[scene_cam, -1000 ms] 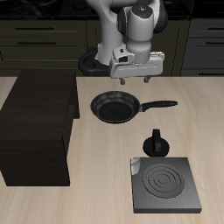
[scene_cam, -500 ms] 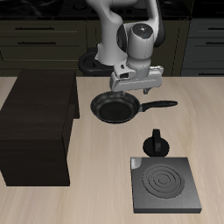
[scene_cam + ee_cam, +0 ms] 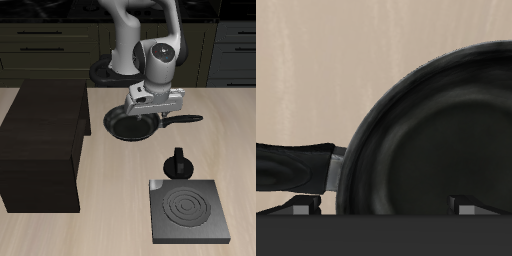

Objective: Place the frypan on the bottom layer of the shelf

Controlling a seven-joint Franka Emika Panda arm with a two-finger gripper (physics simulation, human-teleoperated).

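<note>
The frypan [image 3: 124, 126] is a small round black pan on the table beside the shelf, its long handle [image 3: 187, 119] pointing away from the shelf. In the wrist view the frypan [image 3: 446, 130] fills much of the picture and its handle [image 3: 291, 165] runs off to the side. My gripper [image 3: 153, 112] is low over the pan's rim near where the handle joins. Its jaws stand wide apart and hold nothing; the fingertips [image 3: 301, 206] show just above the pan. The shelf [image 3: 40, 145] is a large dark wooden box beside the pan.
A square dark-grey stove plate [image 3: 188, 210] with concentric rings lies near the table's front edge. A small black knob [image 3: 179, 163] stands between it and the pan. Kitchen cabinets run behind the table.
The gripper has come down steadily from well above the pan to just over its rim by the handle. The pan has not moved.
</note>
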